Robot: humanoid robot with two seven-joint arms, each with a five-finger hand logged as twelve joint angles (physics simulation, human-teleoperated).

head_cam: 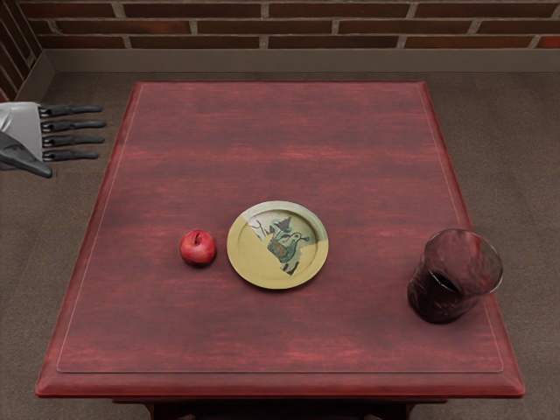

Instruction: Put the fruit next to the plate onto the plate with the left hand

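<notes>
A red apple sits on the red wooden table, just left of a yellow plate with a painted figure in its middle; the two are close but apart. My left hand hovers off the table's left edge, far up and left of the apple, with its fingers stretched straight out to the right and holding nothing. The plate carries nothing. My right arm is out of view.
A dark red glass vase stands near the table's right edge, right of the plate. The table stretches back to a brick wall. Carpeted floor surrounds it.
</notes>
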